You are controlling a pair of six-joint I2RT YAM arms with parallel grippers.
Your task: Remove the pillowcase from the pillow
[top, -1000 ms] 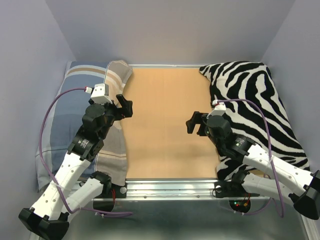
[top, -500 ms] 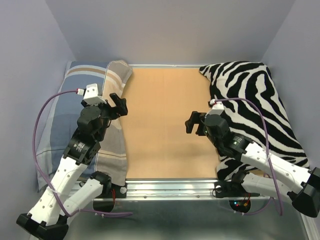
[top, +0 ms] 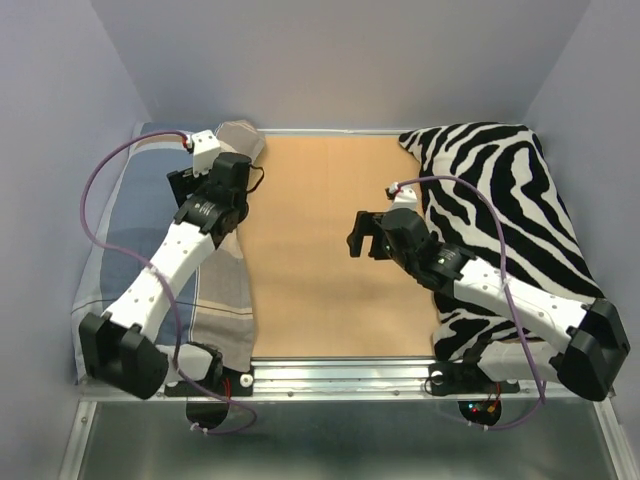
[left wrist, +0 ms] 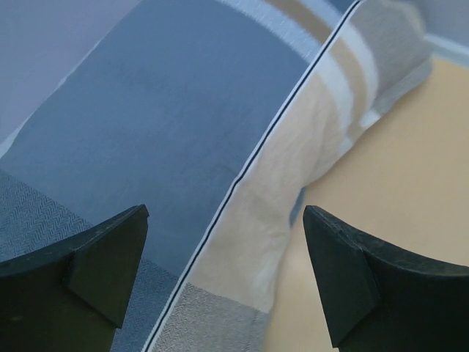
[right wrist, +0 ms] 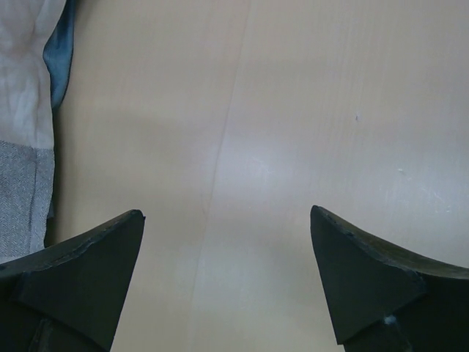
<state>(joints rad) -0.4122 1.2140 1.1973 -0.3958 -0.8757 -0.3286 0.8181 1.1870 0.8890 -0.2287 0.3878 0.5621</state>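
Observation:
The striped blue-grey pillowcase (top: 140,240) lies along the table's left side, still filled out; the white pillow is hidden inside it. In the left wrist view the pillowcase (left wrist: 183,117) fills most of the frame, its tan and grey right edge meeting the wood. My left gripper (top: 200,198) is open and empty, hovering over the pillowcase's far right part (left wrist: 226,213). My right gripper (top: 362,235) is open and empty over the bare wood near the table's middle (right wrist: 227,211). The pillowcase edge (right wrist: 22,110) shows at the left of the right wrist view.
A black-and-white zebra-print cushion (top: 500,210) covers the table's right side, partly under my right arm. The wooden tabletop (top: 320,250) lies between the two cushions. Grey walls close in the left, back and right. A metal rail (top: 340,370) runs along the near edge.
My left arm has stretched out and its gripper has swung farther back over the pillowcase. My right gripper has moved left toward the table's middle. Both stay open.

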